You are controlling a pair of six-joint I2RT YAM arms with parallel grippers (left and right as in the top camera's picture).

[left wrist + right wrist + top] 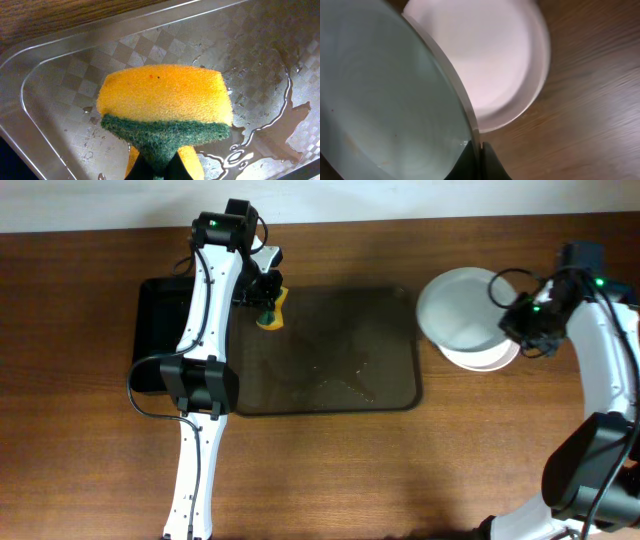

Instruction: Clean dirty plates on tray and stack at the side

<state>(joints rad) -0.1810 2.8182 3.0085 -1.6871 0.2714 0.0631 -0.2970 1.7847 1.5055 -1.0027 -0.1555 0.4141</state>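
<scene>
Overhead view: the tray point(330, 375) lies at frame centre, bare of dishes. The plates point(478, 352) are stacked on the table point(330, 470) just right of it, in the upper right of the frame. The right gripper point(524, 322) is closed on the right rim of the held plate point(458, 305), which sits over the stack, offset toward upper left. The left gripper point(264, 292) pinches a sponge point(272, 310) at the tray's upper left corner. A black tray point(158, 320) lies beside it at left, partly under the arm. Left wrist view: the jaws are nearly closed on the sponge's green scouring edge, with the yellow foam facing outward above the patterned tray floor. A water film point(280, 107) spreads at right. Right wrist view: the fingertips clamp the thin rim of the held plate, which tilts across the left of the frame. The lower plate point(495, 60) lies flat at upper centre, and whether the two touch cannot be told. The plates look stiff, smooth, probably damp and so slippery, and breakable. The raised rim is the only practical hold. Nothing stands between the held plate and the stack, and the sponge arm is well apart.
</scene>
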